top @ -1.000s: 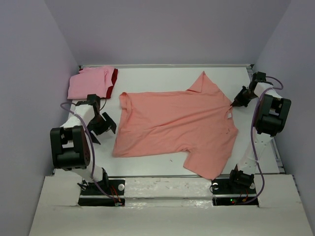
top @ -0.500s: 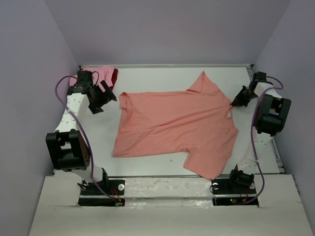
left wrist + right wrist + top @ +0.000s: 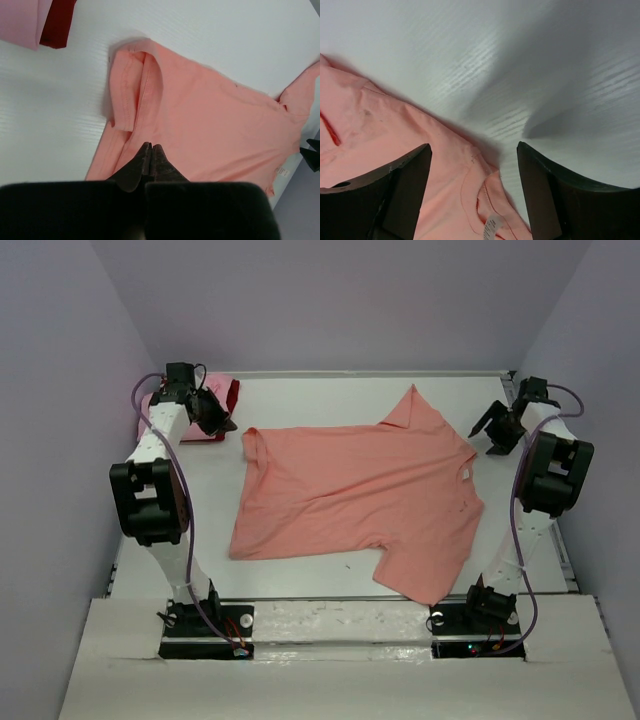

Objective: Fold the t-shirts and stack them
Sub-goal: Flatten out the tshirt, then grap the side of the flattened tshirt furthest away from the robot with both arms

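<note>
A salmon-orange t-shirt [image 3: 360, 495] lies spread flat on the white table [image 3: 300, 400], collar to the right. Its back left corner [image 3: 125, 95] is folded over. My left gripper [image 3: 222, 423] hovers by that corner, shut [image 3: 151, 146] with nothing between its fingers. A folded pink t-shirt [image 3: 148, 418] on a dark red one [image 3: 233, 392] sits at the back left, partly hidden by my left arm; both show in the left wrist view, pink [image 3: 20, 20] and dark red [image 3: 57, 22]. My right gripper [image 3: 497, 430] stands open [image 3: 472, 147] just right of the collar and its label [image 3: 492, 222].
Purple walls close in the table at the back and on both sides. Bare table [image 3: 560, 570] runs along the right of the shirt, and more [image 3: 205, 530] lies left of it. The arm bases [image 3: 205, 625] stand at the near edge.
My left arm swung from the near left up to the shirt's back left corner and its gripper closed. The right gripper opened and let go of the collar.
</note>
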Tool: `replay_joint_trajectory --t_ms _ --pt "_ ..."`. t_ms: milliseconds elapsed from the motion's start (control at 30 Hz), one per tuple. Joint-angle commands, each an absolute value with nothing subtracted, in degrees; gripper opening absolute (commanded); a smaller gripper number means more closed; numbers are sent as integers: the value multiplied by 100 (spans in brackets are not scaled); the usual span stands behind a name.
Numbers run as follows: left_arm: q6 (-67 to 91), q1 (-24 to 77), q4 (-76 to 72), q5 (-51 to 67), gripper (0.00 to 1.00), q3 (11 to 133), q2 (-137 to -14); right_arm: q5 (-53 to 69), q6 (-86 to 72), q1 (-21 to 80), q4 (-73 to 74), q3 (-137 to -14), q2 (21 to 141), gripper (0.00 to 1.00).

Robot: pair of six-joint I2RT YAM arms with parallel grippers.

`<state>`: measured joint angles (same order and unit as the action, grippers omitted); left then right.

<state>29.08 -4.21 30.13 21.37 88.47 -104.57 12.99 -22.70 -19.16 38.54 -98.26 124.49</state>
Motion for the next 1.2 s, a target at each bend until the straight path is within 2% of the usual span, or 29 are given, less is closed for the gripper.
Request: replay_joint_trajectory --t_ms 0,167,300,433,633,967,1167 --pt "2865 -413 2892 2382 0 9255 -10661 1502 -2311 -1881 3823 -10502 12190 74" --pt "2769 -378 2909 2312 0 9553 -10986 1863 -2320 -1486 4086 -11653 12515 73" --pt "2733 -343 2980 2303 0 9826 -11214 2477 -2521 -1222 4113 -12364 12744 69" --pt "2768 -334 2936 2338 0 9870 -11303 2865 -2646 -976 4184 -12586 13025 68" --pt "2795 -316 2874 2496 0 10002 -11496 3436 -2873 -660 3525 -12541 13490 68" --pt "2681 -299 2742 2926 0 10265 -11934 3972 -3250 -606 3235 -14112 14623 68" --pt "2874 -299 2593 3164 0 10283 -12146 4095 -3787 -606 2577 -14160 14853 66"
